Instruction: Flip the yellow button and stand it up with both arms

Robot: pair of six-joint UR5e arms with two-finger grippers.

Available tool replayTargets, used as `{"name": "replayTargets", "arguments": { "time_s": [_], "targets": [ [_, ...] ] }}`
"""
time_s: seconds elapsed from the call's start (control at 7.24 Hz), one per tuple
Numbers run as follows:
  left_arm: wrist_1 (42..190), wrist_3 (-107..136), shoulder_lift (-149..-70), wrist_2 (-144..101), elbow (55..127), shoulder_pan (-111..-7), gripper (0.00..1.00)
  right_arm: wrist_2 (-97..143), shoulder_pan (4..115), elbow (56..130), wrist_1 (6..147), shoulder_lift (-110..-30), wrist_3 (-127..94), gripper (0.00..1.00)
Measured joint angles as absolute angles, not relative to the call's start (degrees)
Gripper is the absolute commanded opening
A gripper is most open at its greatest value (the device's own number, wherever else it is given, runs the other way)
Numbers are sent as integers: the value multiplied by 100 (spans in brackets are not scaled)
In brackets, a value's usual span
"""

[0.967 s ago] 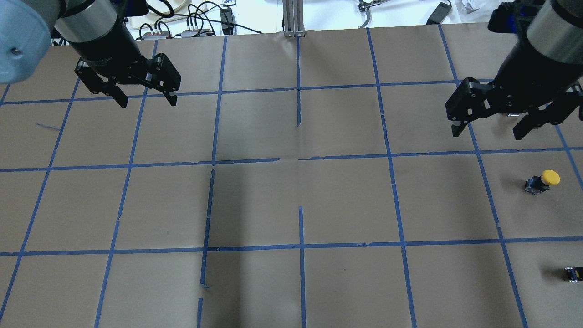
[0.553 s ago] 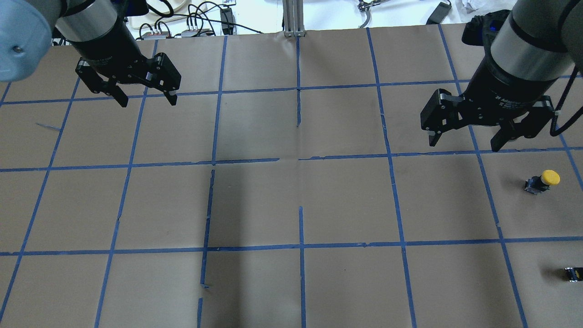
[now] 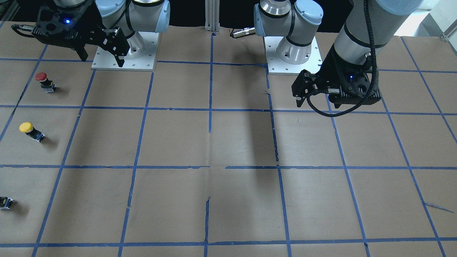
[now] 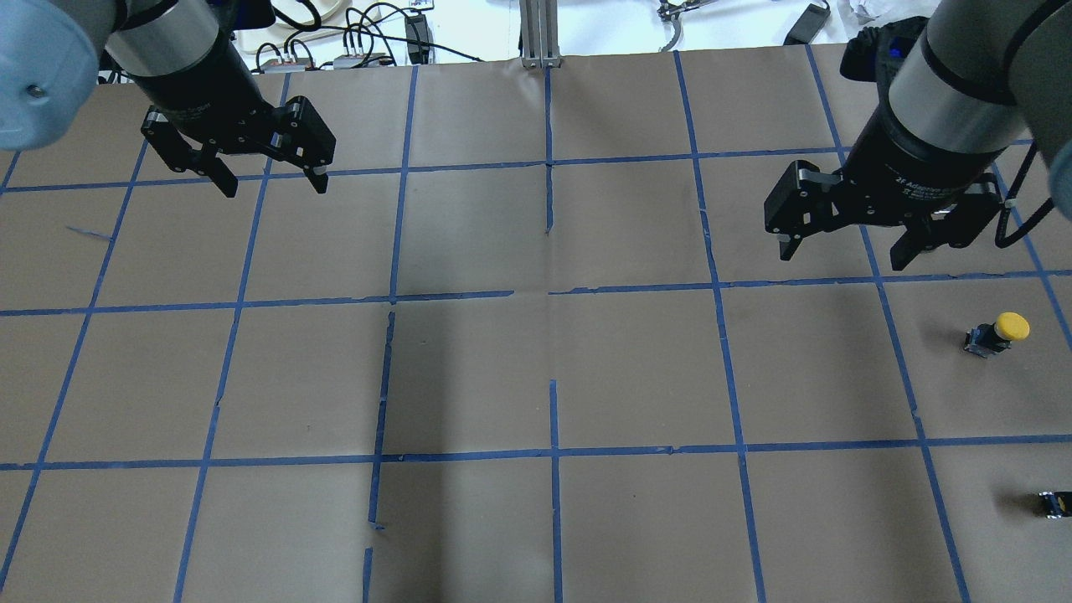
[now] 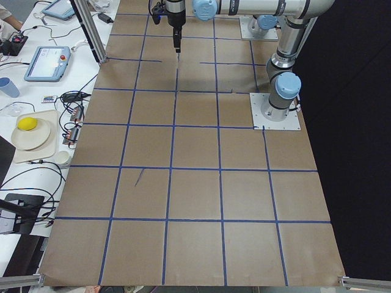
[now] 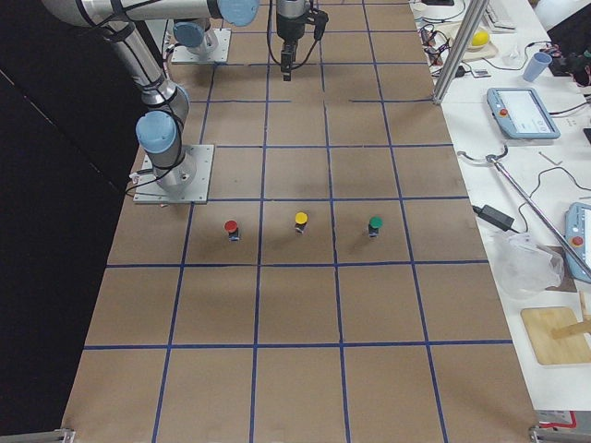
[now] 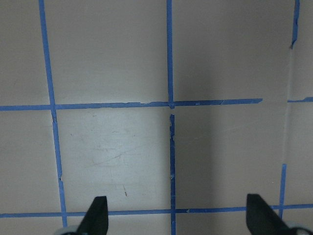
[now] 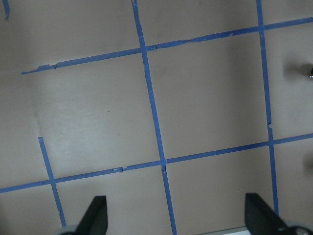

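The yellow button (image 4: 998, 332) has a round yellow cap on a dark blocky body. It sits on the brown paper at the far right, and appears to stand cap up in the exterior right view (image 6: 300, 221). It also shows in the front-facing view (image 3: 30, 130). My right gripper (image 4: 842, 255) is open and empty. It hangs above the table, to the left of the button and farther back. My left gripper (image 4: 273, 184) is open and empty over the far left of the table. Both wrist views show only paper and tape between open fingertips.
A red-capped button (image 3: 44, 81) stands behind the yellow one, near the right arm's base plate (image 3: 142, 53). A small dark piece (image 4: 1053, 503) lies toward the front right edge. A green-capped button (image 6: 374, 224) shows in the exterior right view. Blue tape grids the paper.
My right gripper has swung left and turned, staying open. The left gripper has barely moved. The yellow button has not moved.
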State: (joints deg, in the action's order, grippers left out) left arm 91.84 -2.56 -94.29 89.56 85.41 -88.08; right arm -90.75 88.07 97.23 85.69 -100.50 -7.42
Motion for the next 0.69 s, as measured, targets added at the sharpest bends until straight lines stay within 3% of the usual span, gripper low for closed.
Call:
{"name": "replayTargets", "arguments": {
  "time_s": [0.69],
  "targets": [
    [9253,-279,-9299,9032,8535,-8926,100,-9087,8807,9764,8578,-10046,-739,100]
  ]
}}
